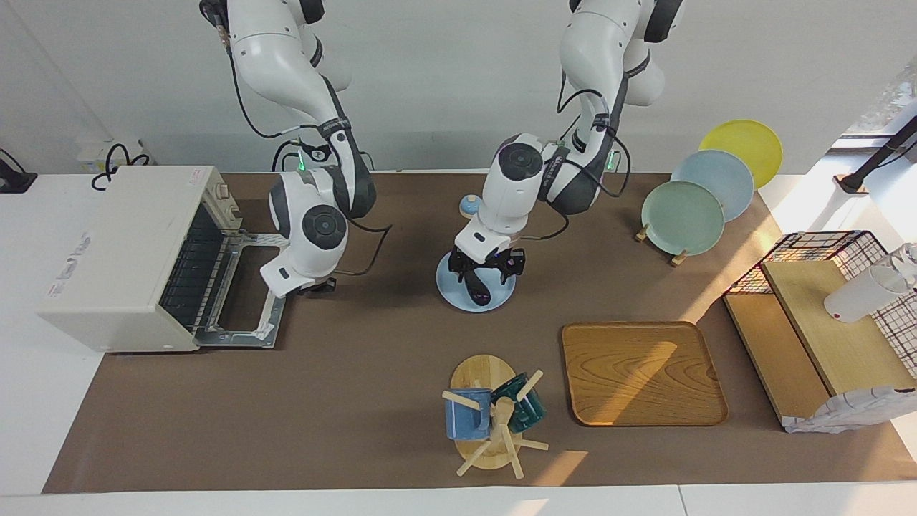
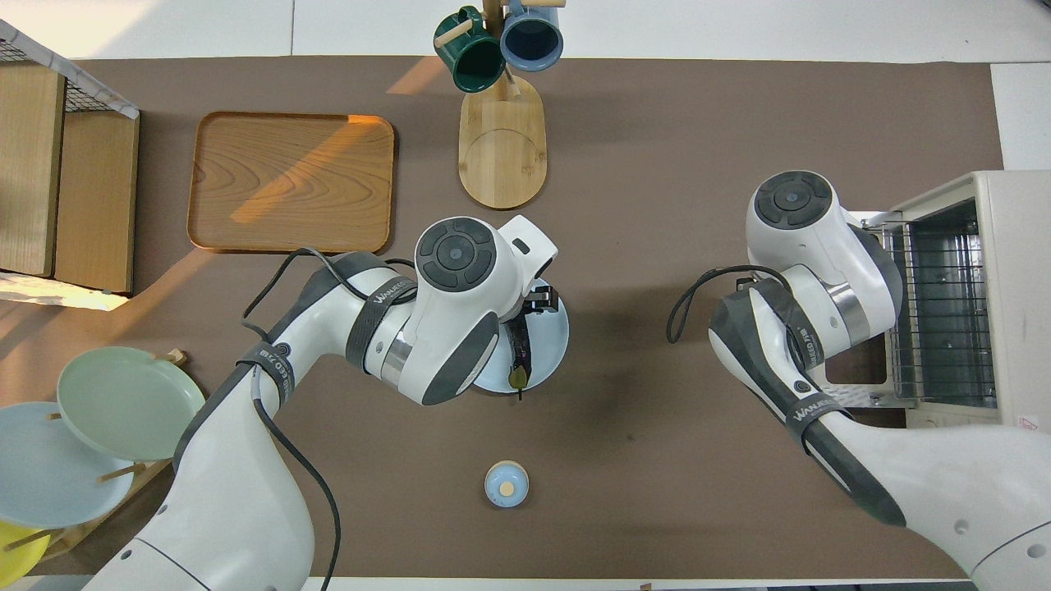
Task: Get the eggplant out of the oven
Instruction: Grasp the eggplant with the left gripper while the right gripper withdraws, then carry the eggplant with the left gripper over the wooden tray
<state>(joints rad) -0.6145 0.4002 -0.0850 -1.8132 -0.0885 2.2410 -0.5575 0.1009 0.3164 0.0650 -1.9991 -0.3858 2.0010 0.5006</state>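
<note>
The dark purple eggplant [image 1: 478, 290] lies on a light blue plate [image 1: 450, 295] in the middle of the table, outside the oven; its stem end shows in the overhead view [image 2: 519, 376]. The cream-white oven [image 1: 122, 251] stands at the right arm's end with its glass door [image 1: 251, 287] dropped open and its wire rack bare. My left gripper [image 1: 487, 269] is open low over the plate, with its fingers on either side of the eggplant. My right gripper [image 1: 319, 288] hangs beside the open oven door, mostly hidden under its own hand.
A small blue knobbed lid [image 1: 469, 206] sits nearer to the robots than the plate. A mug tree with two mugs [image 1: 487, 416] and a wooden tray [image 1: 641, 373] lie farther out. A plate rack [image 1: 680, 215] and a wire basket shelf [image 1: 824, 315] stand at the left arm's end.
</note>
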